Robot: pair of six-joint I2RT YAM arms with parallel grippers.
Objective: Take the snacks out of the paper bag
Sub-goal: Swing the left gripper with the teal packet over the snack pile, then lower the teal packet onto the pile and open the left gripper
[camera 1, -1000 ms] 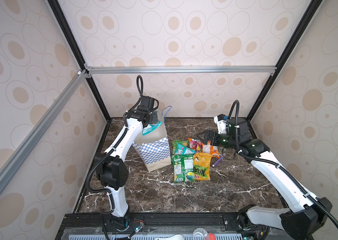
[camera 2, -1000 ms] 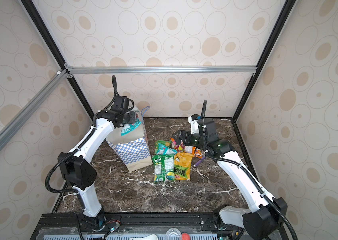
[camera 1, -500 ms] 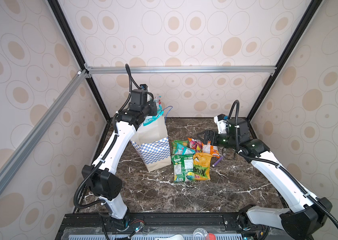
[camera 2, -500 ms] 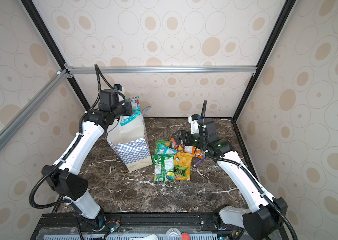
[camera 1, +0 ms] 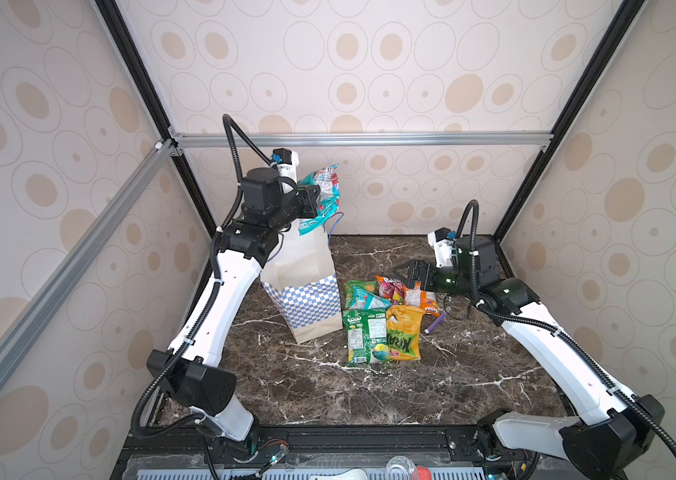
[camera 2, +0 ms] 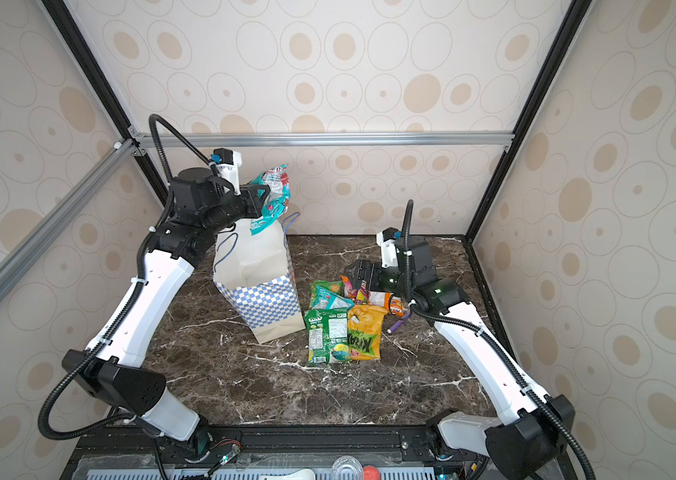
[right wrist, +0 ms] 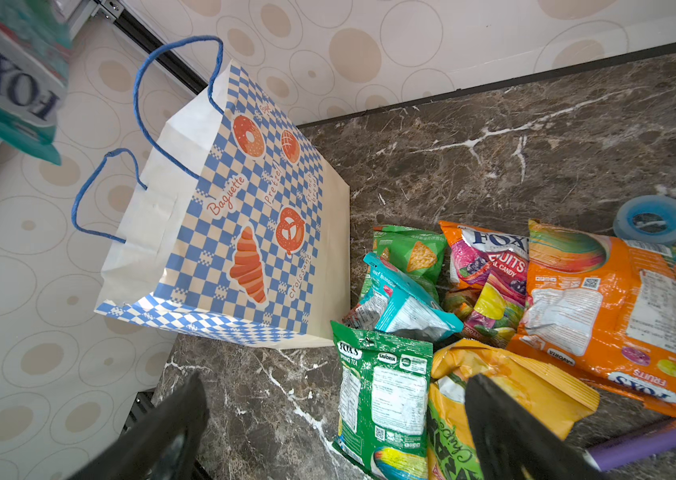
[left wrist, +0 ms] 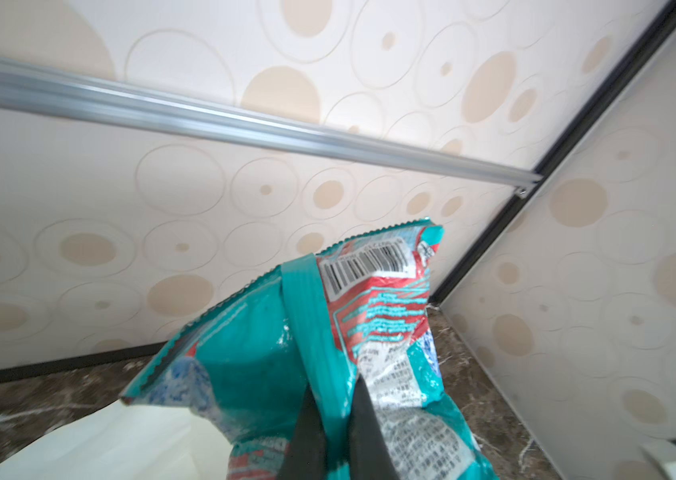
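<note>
The left end effector is clamped on a teal packet, held above the mouth of the upright paper bag: an extraction in hand. The next move calls for carrying it over to the snacks piled on the tabletop and releasing. The right end effector, jaws apart, hovers beside them.

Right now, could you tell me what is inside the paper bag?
Inside the paper bag, only its pale inner wall shows near the mouth; the bottom is hidden by the walls. The teal packet, gripped by the left pincer, hangs above the mouth.
</note>
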